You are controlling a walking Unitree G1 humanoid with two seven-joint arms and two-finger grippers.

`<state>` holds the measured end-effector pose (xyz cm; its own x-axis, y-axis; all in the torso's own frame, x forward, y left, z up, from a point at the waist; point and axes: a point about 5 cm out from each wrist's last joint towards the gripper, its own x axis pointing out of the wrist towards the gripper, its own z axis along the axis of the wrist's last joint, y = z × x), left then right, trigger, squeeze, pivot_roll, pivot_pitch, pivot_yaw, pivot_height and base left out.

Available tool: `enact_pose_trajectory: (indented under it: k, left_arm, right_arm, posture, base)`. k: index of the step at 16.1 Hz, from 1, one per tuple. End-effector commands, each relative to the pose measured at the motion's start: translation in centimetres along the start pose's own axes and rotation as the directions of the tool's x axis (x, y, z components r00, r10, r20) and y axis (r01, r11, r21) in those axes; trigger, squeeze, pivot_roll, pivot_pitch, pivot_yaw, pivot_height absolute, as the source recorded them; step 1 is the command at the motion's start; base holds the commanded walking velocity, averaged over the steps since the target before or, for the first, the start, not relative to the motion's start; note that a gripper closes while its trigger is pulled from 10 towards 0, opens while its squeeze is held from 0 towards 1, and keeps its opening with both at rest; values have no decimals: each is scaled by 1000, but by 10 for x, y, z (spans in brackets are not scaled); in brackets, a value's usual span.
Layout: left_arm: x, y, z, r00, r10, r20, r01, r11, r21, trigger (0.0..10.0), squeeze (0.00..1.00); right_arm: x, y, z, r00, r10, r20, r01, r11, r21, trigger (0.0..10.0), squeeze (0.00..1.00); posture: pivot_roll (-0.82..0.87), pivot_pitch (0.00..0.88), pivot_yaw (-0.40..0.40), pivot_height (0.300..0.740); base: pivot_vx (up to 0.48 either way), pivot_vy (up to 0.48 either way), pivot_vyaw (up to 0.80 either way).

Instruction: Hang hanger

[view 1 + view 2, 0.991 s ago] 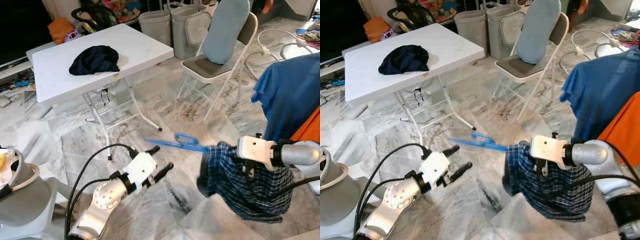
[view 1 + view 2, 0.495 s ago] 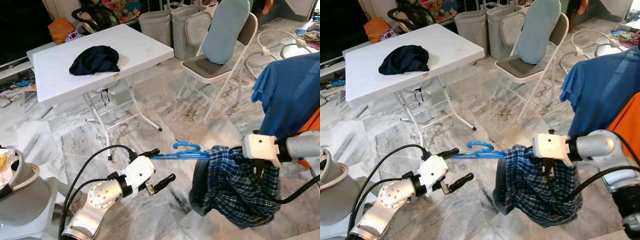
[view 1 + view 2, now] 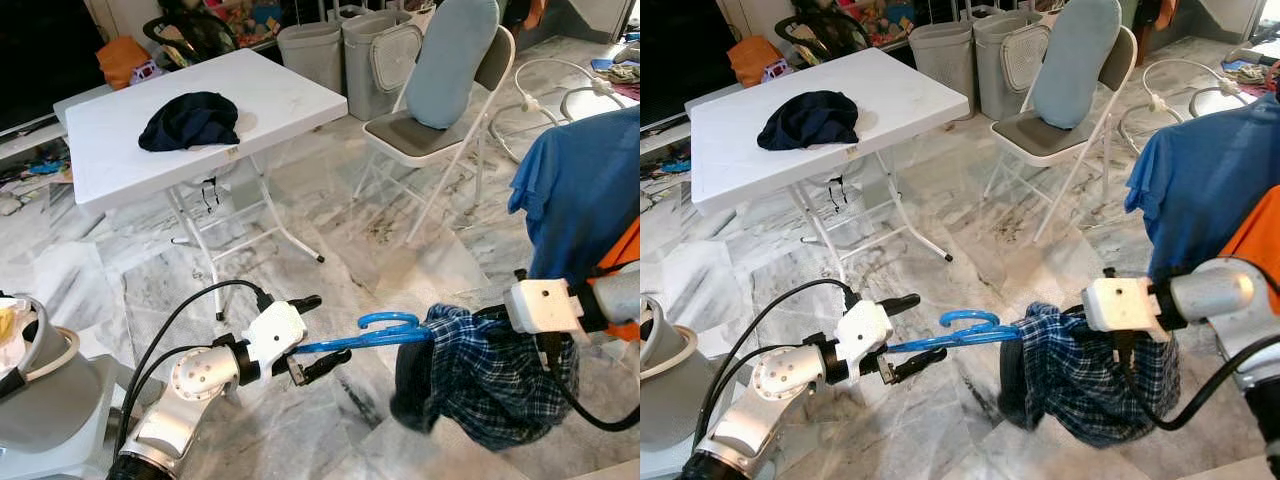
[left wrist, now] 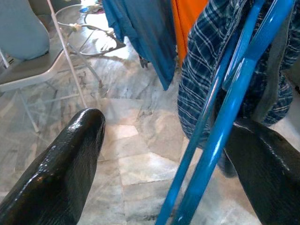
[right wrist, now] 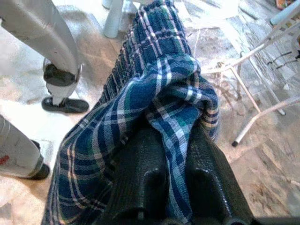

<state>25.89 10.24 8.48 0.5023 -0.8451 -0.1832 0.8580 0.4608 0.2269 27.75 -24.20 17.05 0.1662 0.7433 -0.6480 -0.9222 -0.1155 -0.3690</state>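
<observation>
A blue plastic hanger (image 3: 365, 336) hangs low over the marble floor, carrying blue plaid shorts (image 3: 485, 380). Its bare arm reaches left, and its hook (image 3: 392, 320) curls beside the shorts. My left gripper (image 3: 323, 331) is open, with the hanger's bare arm (image 4: 220, 126) running between its two fingers and close to one of them. My right gripper (image 5: 172, 154) is shut on a fold of the plaid shorts (image 5: 159, 89) at the hanger's far end. The cloth hides its fingertips in the eye views.
A white folding table (image 3: 290, 95) with a dark garment (image 3: 190, 120) stands behind on the left. A folding chair (image 3: 420, 135) with a pale blue cushion and grey bins (image 3: 345, 45) stand further back. A blue shirt (image 3: 580, 190) and an orange garment (image 3: 625, 255) hang at right.
The hanger has moved into my left gripper, so the bare arm now lies between its fingers. My right gripper has carried the shorts a little to the right.
</observation>
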Motion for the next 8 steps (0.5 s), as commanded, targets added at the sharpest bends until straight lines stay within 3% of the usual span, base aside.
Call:
enact_pose_trajectory:
  k: [1,2,3,4,5,8]
  left_arm:
    - [-5,8,-3,1000,9,-27,-9,1000,3,10000,0]
    - [-3,4,-5,999,-19,-32,19,1000,-19,10000,0]
    - [-1,1,-6,999,-42,-30,41,998,-39,9176,0]
    - [3,-3,-6,997,-71,-22,70,996,-54,2314,0]
    - [5,-5,-5,995,-96,-10,95,993,-65,0,0]
    - [10,-8,-4,989,-148,0,147,987,-71,0,0]
  right_arm:
    - [5,-1,11,998,27,50,-25,999,-42,10000,0]
    - [6,-1,12,998,24,59,-21,999,-45,10000,0]
    - [7,-2,12,998,17,64,-14,999,-47,10000,0]
    - [7,-3,12,998,10,67,-6,999,-50,10000,0]
    - [6,-5,13,998,7,69,-3,999,-53,10000,0]
    - [6,-7,14,997,-1,71,5,999,-53,10000,0]
  posture:
    - [-135,0,139,740]
    - [-135,0,139,740]
    - [-138,0,139,740]
    - [-140,0,140,740]
    - [-143,0,138,740]
    - [-145,0,139,740]
  base:
    - [0,0,0]
    - [0,0,0]
    - [0,0,0]
    - [0,0,0]
    - [0,0,0]
    - [0,0,0]
